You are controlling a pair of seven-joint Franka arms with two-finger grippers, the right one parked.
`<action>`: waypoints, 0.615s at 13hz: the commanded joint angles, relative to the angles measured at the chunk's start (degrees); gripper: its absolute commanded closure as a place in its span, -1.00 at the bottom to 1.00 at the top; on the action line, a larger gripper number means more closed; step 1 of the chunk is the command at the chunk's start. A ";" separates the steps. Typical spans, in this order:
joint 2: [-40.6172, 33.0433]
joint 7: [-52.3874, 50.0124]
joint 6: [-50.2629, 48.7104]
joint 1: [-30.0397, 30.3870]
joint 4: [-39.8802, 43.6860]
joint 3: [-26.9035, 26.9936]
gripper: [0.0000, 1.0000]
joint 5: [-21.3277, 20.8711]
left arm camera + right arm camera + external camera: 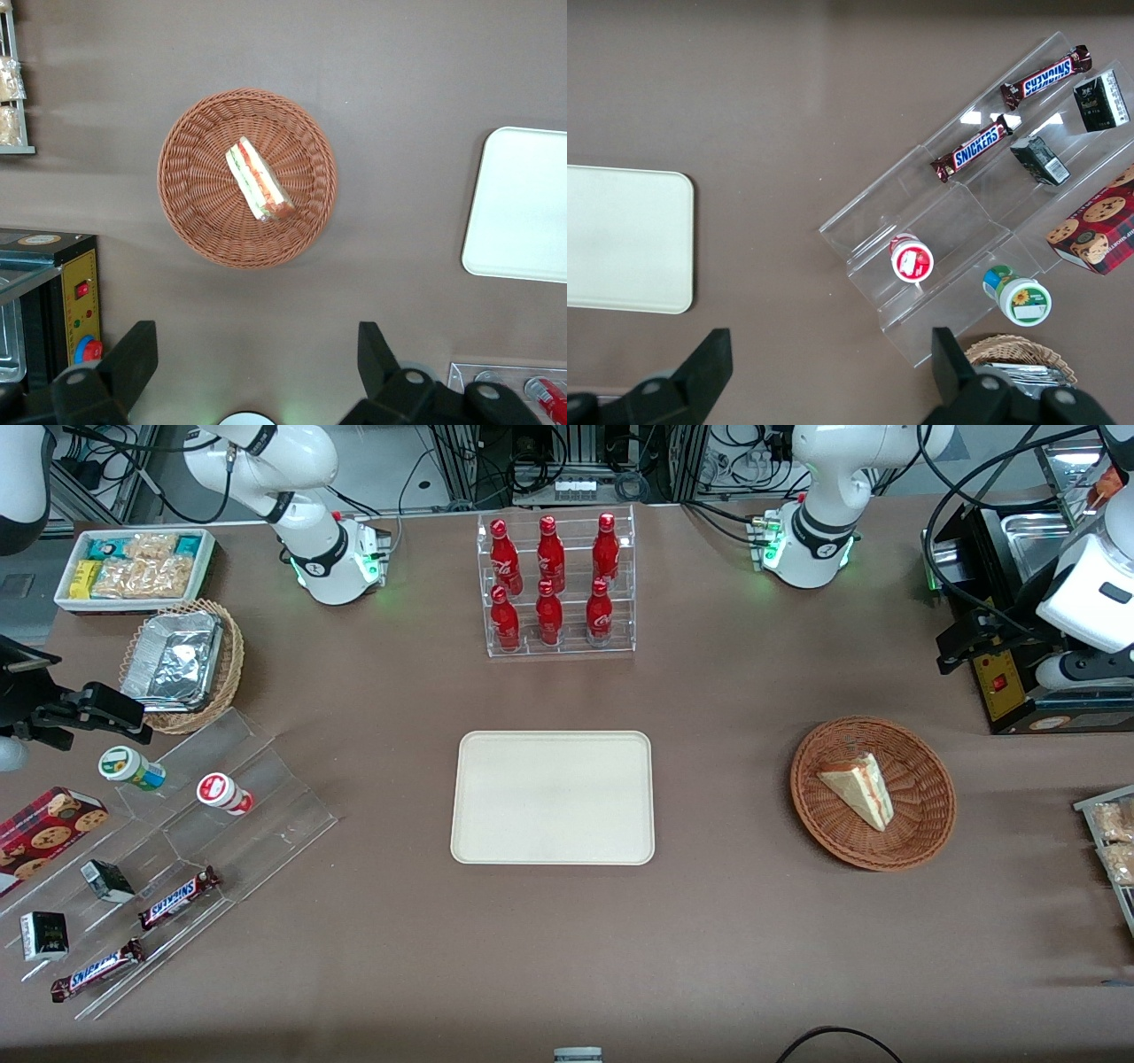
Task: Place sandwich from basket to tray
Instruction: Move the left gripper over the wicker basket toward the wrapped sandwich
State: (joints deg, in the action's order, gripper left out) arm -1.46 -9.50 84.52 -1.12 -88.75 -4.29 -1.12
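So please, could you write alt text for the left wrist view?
A triangular white-bread sandwich lies in a round reddish-brown wicker basket on a brown table. The open black pincer hovers above, apart from the basket. A flat cream rectangular tray sits empty beside the basket.

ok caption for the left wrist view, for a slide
Open gripper hovers above the sandwich in the basket; tray bare.

Reddish-brown woven basket [921,815]. Pale sandwich [858,788] w/ red-orange + green edge layers. Cream-beige tray [553,797]. Black gripper [252,359] above brown table [726,921]. 6 red bottles [551,583].
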 commanded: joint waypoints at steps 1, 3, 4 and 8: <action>-0.38 -0.78 -0.67 -0.64 -0.02 0.25 -1.00 0.42; -0.12 -0.61 -0.76 -0.12 0.07 0.34 -1.00 0.50; 0.06 -0.61 -0.67 0.24 -0.10 0.51 -1.00 0.42; 2.69 -0.78 0.03 0.50 -0.28 2.08 -1.00 -0.02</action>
State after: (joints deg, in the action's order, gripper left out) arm -0.06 -9.67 84.52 -0.80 -89.29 -3.16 -1.11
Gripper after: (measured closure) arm 0.000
